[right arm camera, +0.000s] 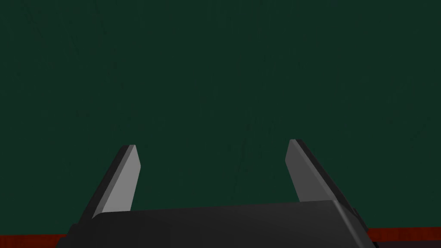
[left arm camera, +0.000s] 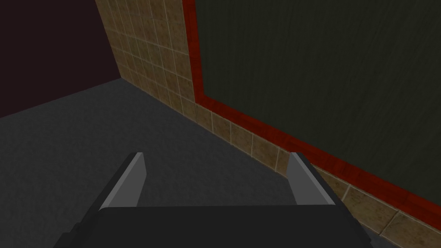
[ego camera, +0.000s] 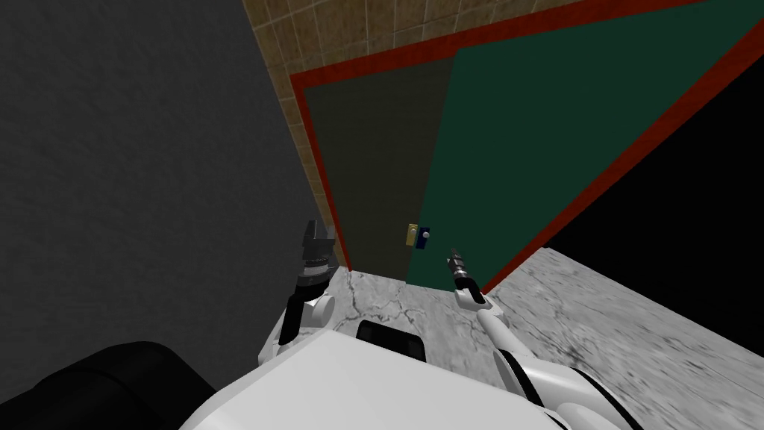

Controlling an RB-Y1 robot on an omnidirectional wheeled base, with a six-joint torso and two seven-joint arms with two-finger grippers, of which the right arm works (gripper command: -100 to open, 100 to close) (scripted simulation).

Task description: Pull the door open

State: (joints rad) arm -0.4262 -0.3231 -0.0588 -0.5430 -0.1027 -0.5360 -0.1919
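The right gripper (ego camera: 452, 256) is gaping wide and empty before the green door (right arm camera: 224, 77); the knob (ego camera: 425, 236) is sitting just to its left; centring on it before closing is seeming wise; the left gripper (left arm camera: 216, 154) is gaping empty too.

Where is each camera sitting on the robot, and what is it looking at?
Head view: on the head, looking steeply down and forward at the green door, its knob and the floor; the left gripper and right gripper show.
Left wrist view: on the left hand, facing the tiled wall and red frame; its open fingers show.
Right wrist view: on the right hand, facing the green door; its open fingers show.
Shared: head and right wrist views both show the green door.
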